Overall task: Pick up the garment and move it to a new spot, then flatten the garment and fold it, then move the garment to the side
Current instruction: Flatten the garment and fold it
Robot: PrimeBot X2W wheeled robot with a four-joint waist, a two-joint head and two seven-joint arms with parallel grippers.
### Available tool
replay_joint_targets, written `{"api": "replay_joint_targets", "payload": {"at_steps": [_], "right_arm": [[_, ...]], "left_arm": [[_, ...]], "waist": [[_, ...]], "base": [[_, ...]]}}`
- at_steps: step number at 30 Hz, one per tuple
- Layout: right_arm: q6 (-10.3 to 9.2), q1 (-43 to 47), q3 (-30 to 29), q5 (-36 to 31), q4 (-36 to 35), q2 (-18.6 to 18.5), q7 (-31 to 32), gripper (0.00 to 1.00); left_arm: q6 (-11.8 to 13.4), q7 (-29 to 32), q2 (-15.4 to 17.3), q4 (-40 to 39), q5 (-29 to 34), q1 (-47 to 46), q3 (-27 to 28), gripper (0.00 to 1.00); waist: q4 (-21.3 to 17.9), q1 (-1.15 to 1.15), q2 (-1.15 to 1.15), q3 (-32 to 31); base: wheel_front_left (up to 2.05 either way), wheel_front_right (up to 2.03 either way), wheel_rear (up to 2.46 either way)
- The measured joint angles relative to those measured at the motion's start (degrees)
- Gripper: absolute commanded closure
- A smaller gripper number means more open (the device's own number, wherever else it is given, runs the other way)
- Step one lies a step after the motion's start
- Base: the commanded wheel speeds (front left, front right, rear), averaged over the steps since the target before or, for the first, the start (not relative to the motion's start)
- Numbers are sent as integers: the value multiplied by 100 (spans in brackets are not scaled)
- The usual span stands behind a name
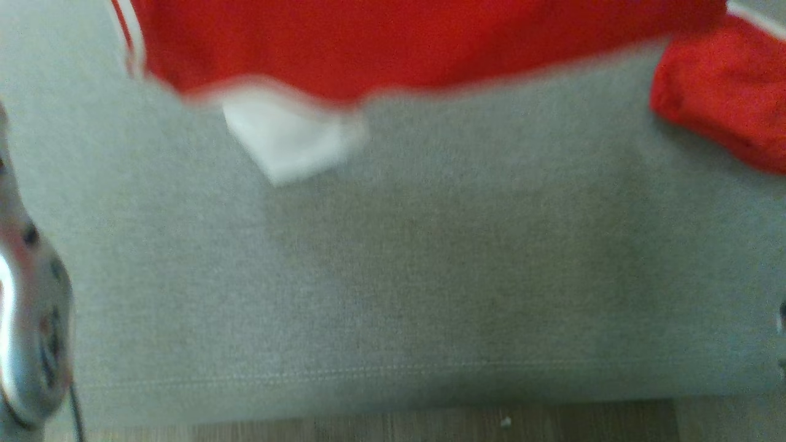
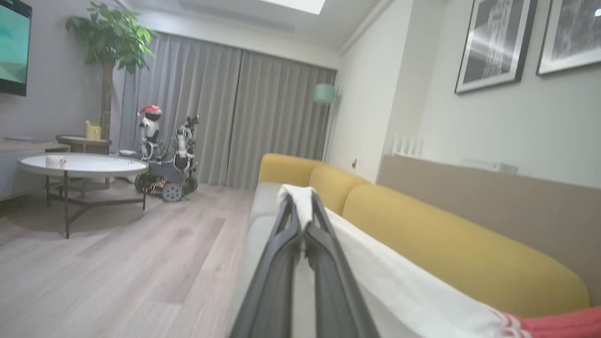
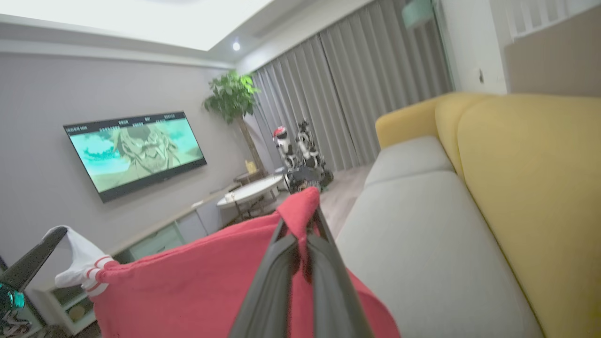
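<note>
garment, red with white trim, hangs across the top of the head view, above the grey sofa seat. the picture is blurred, so its lower hem reads only as a soft edge. a white corner of it droops below the red cloth, over the seat; whether it touches the cushion cannot be told. more red cloth shows at the upper right of that view. along the bottom edge a strip of wooden floor lies in front of the sofa.

in the left wrist view the left gripper has its two dark fingers pressed together on the white end of the garment. the cloth wraps over the fingertips and trails away to the lower right, turning red past a few thin stripes. the yellow backrest runs beside it.

in the right wrist view the right gripper is likewise clamped tight, pinching a peak of red cloth between its fingertips. the cloth stretches from there to the lower left, where the left gripper holds the white end. both held points are lifted clear of the seat.

far off in the room stand a round white table, a wall television, a tall plant, grey curtains and a second wheeled robot.
</note>
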Motion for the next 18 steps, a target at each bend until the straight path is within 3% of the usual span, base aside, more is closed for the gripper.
{"api": "replay_joint_targets", "payload": {"at_steps": [4,8,13,18], "right_arm": [[0,-973,-60,-310,668,220,-1657,100],[0,-1324,-60,-237,1223,242,-2929,100],[0,-1011,178,619,1627,279,-3266,100],[-1,-203,297,1252,2061,270,-3149,100]], "left_arm": [[186,-1229,-141,698,220,-1113,108,100],[94,-2214,-166,1345,293,-1555,135,100],[-192,-2548,-344,2053,292,-1410,27,100],[-393,-2684,-410,2373,299,-621,-148,100]], "waist": [[43,0,0,606],[117,1,0,983],[321,-2,0,1153],[482,-1,0,1187]], "base": [[0,0,0],[0,0,0],[0,0,0],[0,0,0]]}}
